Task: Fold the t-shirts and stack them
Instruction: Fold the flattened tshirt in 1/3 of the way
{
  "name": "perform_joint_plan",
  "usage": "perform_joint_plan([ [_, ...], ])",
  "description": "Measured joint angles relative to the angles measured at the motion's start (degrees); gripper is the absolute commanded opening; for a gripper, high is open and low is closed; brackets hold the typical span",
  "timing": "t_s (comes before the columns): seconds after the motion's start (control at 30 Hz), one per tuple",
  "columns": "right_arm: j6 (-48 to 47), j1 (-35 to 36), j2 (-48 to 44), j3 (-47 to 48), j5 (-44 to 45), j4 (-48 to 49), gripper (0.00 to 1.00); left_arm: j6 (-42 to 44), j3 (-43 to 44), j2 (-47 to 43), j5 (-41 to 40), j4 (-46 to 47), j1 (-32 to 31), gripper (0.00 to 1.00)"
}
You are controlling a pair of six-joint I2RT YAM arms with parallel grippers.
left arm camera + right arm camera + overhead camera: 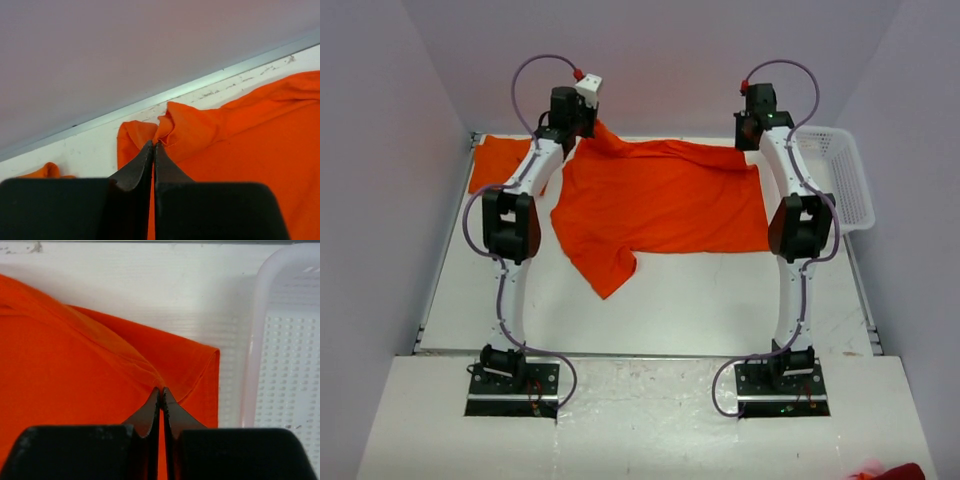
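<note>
On the table (720, 300): 2 orange t-shirts. Across the middle, between the 2 arms, the spread t-shirt (660, 200). Clenched on its bunched far-left corner, the left gripper (155, 146); clenched on its far-right corner, the right gripper (161, 390). At far left, the second t-shirt (500, 160), lying flat. At right, 1 white basket (845, 180), just beside the pinched corner.

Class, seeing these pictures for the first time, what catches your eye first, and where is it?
A bright orange t-shirt lies spread across the middle of the white table. The left hand and right hand each pinch a far corner of it. A white basket sits at the table's right edge.
</note>
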Motion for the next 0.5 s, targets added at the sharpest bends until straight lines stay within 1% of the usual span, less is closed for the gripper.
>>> perform_joint_plan([
  [0.27, -1.86, -3.98, 0.83, 1.64, 2.45, 3.65, 0.0, -0.17, -10.64, -2.91, -0.22, 1.14, -4.04, 0.0],
  [0.5, -4.83, -5.4, 1.62, 2.71, 2.34, 6.64, 0.0, -0.44, -12.44, -6.08, -1.9, 0.83, -4.9, 0.0],
])
